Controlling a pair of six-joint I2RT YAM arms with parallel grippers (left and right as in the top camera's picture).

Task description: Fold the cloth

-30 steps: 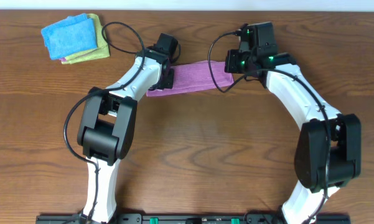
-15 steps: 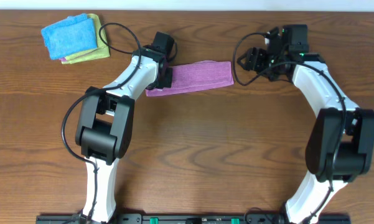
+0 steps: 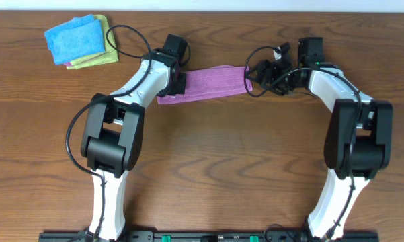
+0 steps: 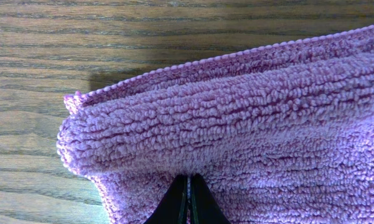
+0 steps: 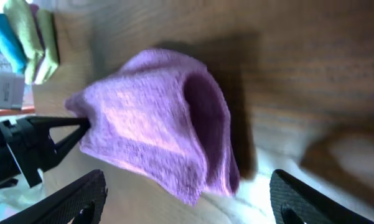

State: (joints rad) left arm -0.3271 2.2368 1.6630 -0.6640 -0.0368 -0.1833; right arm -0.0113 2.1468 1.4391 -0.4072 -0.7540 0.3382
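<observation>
The purple cloth (image 3: 205, 83) lies folded into a long strip across the back middle of the table. My left gripper (image 3: 173, 83) is shut on its left end; in the left wrist view the black fingertips (image 4: 188, 186) pinch the fuzzy fold of the cloth (image 4: 236, 106). My right gripper (image 3: 254, 77) stands open just off the strip's right end, holding nothing. In the right wrist view its gripper (image 5: 187, 205) has wide-apart fingers (image 5: 71, 199), and the cloth's looped right end (image 5: 155, 130) lies on the table beyond them, apart from both.
A stack of blue and yellow-green cloths (image 3: 81, 40) sits at the back left corner, also seen in the right wrist view as a stack (image 5: 25, 37). Black cables loop near both wrists. The wooden table (image 3: 215, 168) stretches toward me.
My right gripper has opened, swung off to the right, then come back close to the cloth's right end. The left gripper has kept its grip.
</observation>
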